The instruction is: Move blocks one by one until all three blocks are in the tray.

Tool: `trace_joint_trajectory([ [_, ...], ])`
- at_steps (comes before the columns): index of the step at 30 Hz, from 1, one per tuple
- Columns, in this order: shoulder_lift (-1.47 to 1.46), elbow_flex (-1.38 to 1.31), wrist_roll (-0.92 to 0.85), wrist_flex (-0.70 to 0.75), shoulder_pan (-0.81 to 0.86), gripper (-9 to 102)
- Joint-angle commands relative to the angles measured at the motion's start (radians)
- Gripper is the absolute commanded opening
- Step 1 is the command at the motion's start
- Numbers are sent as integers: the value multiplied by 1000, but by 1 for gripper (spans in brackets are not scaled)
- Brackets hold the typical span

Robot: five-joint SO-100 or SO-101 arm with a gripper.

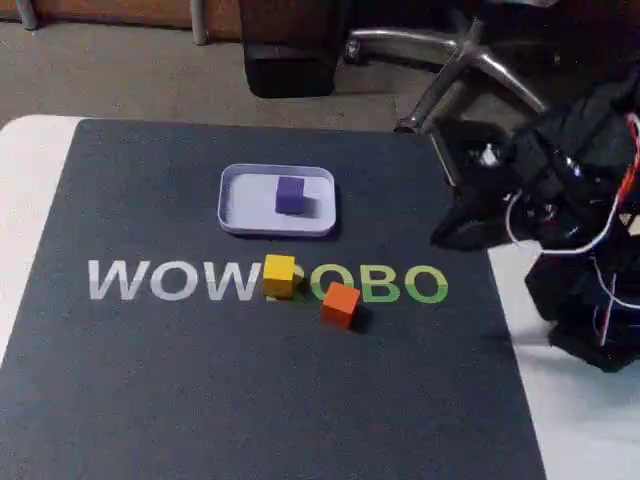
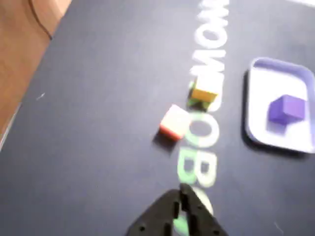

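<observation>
Sitting in the tray (image 1: 232, 205) is the purple block (image 1: 290, 194), toward its right half in the fixed view and clear of the raised rim. The wrist view shows the same: the purple cube (image 2: 285, 109) rests on the pale floor of the tray (image 2: 256, 83), whose right side is cut off by the picture's edge.

Both other blocks lie outside it on the dark mat (image 1: 150, 400). The yellow block (image 1: 279, 276) sits just near of the tray, on top of the printed lettering (image 1: 170, 280), covering part of a letter. The orange block (image 1: 341, 303) lies to its right and slightly nearer, close to the yellow one but apart from it, turned at an angle to the lettering. In the wrist view the orange block (image 2: 174, 122) looks washed out and blurred, and the yellow block (image 2: 204, 91) is soft too.

The arm (image 1: 570, 220) stands at the right edge of the mat in the fixed view, a dark mass with white and red wires; its far parts merge with the dark background, and I cannot pick out the claw there. In the wrist view the gripper (image 2: 183, 196) comes in from the bottom edge, and its black fingers seem to meet at a point with nothing between them, so it looks clenched and empty, though the blur leaves that unsure. It hangs over the green letters, well apart from all three blocks.
</observation>
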Motion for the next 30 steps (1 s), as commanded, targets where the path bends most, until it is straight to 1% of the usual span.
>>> trace_joint_trajectory([
  [1, -253, -235, 38, 38, -11, -8],
  [6, -503, -371, 121, 40, -8, -7],
  [9, -644, -411, 169, 32, -21, -5],
  [11, -724, -416, 170, 23, -15, -3],
  [13, -790, -408, 170, -14, 3, 2],
  [20, -945, -388, 192, -144, 44, 5],
  [22, -976, -387, 190, -167, 61, 8],
  [26, -1026, -385, 215, -219, 83, 8],
  [30, -1081, -383, 201, -239, 98, 8],
])
